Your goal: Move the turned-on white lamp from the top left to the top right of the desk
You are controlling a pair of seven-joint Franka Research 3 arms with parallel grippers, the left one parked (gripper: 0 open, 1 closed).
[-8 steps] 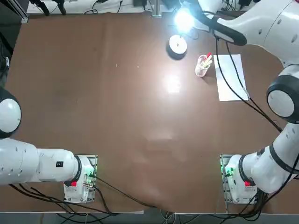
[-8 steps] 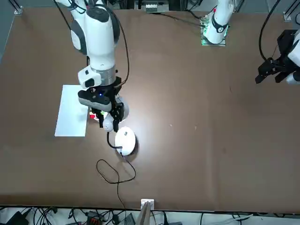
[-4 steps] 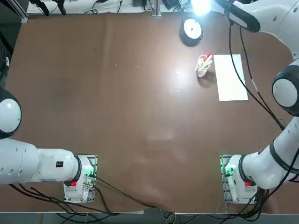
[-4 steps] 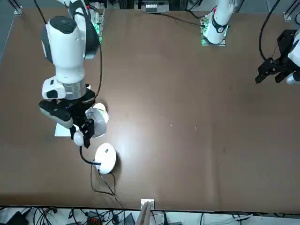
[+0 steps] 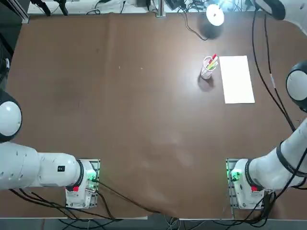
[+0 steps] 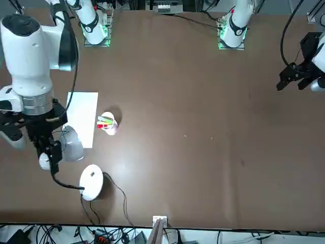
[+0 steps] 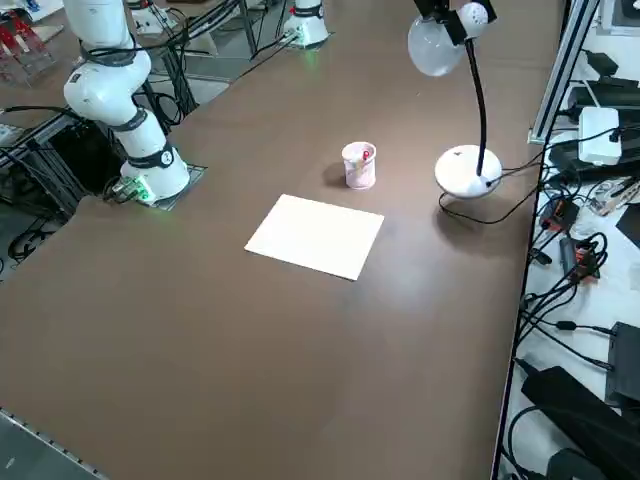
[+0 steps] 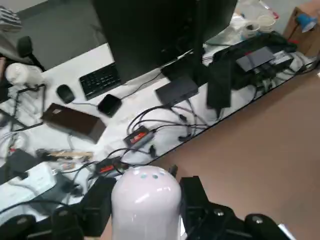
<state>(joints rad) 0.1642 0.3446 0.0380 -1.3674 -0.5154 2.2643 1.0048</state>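
Gripping the lamp (image 6: 90, 184) by its head, the right pincer (image 6: 48, 152) sits closed on it near the far right corner of the desk (image 6: 203, 127).

Top view: lamp's disc base shows at the desk's far edge, about 1 o'clock from the pen cup (image 5: 208, 66). Glare at the frame edge marks the lit head. Paper sheet (image 5: 236, 79) lies just at 3 o'clock of the cup. Pincer itself out of frame here.

Front view: disc base hangs above the desk near the edge closest to this camera, black cord (image 6: 119, 198) trailing off that edge. Neck rises to the head, clamped in the pincer at 10 o'clock of the base. Cup and sheet lie beyond.

Right side view: base (image 7: 467, 171) in the air above the desk by the rail, neck curving up to the head under the pincer (image 7: 446, 20).

Right wrist view: the head (image 8: 146, 202) fills the space between the black fingers (image 8: 197, 200), both pressed against it.
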